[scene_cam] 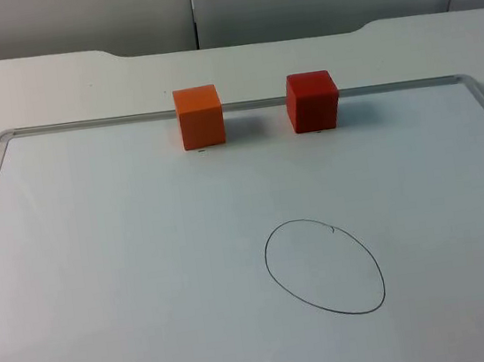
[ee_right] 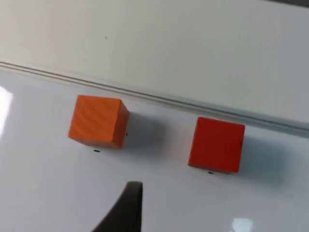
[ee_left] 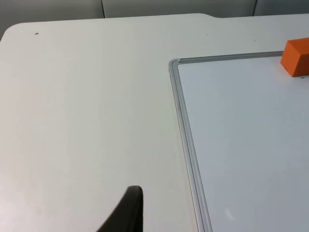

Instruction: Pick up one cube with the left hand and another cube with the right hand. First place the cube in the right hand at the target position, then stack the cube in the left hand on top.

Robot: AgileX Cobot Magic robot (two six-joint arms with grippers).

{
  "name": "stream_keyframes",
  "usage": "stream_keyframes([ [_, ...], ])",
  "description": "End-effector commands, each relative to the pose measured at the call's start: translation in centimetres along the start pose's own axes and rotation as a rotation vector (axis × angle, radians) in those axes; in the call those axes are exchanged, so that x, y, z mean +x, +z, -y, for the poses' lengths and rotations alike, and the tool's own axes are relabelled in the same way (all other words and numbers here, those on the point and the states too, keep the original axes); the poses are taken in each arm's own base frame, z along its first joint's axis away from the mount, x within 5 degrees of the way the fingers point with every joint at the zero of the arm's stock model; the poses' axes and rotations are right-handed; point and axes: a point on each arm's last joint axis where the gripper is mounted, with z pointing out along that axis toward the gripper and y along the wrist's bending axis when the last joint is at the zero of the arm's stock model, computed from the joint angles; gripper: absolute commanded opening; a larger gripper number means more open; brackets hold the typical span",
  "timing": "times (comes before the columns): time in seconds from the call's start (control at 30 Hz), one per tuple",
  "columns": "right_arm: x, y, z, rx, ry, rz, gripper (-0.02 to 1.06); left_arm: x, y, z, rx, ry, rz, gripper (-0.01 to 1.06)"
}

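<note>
Both cubes look rigid and light, so I'd pinch flat opposite sides. The orange cube and red cube sit ahead of my right gripper; I can't tell either claw's opening

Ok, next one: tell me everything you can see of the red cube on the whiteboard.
The red cube is a plain, matte, solid-coloured block with crisp edges and no markings; material unclear, possibly painted wood. It sits flat and upright on the whiteboard, close to its far frame edge, with a small dark tick mark on the board at its base. The orange cube stands apart to its left. Nothing touches it but the board. The hand-drawn circle lies nearer the camera, empty.
</note>
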Motion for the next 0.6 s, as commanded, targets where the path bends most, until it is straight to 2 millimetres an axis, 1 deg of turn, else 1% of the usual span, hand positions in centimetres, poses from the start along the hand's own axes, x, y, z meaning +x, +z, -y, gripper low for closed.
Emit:
stream_keyframes([
  [0.0,0.0,1.4,-0.2,0.012,0.007,-0.001,1.03,0.1,0.1,0.0,-0.004,-0.001,0.005,0.99],
  [0.1,0.6,4.5,-0.1,0.024,0.017,-0.048,1.03,0.1,0.1,0.0,-0.004,-0.001,0.005,0.99],
  [0.13,0.6,4.5,-0.1,0.024,0.017,-0.048,1.03,0.1,0.1,0.0,-0.004,-0.001,0.005,0.99],
  [0.2,1.1,6.9,0.0,0.035,0.037,-0.072,1.03,0.1,0.1,0.0,-0.004,-0.001,0.005,0.99],
  [0.27,1.5,8.7,0.1,0.052,0.064,-0.083,1.03,0.1,0.1,0.0,-0.004,-0.001,0.005,0.99],
  [0.3,1.5,8.7,0.1,0.052,0.064,-0.083,1.03,0.1,0.1,0.0,-0.004,-0.001,0.005,0.99],
  [0.47,2.1,11.6,0.3,0.072,0.101,-0.075,1.03,0.1,0.1,0.0,-0.004,-0.001,0.005,0.99],
  [0.53,2.2,11.8,0.3,0.071,0.105,-0.075,1.03,0.1,0.1,0.0,-0.004,-0.001,0.005,0.99],
  [0.57,2.4,12.4,0.3,0.073,0.119,-0.08,1.03,0.1,0.1,0.0,-0.004,-0.001,0.005,0.99],
])
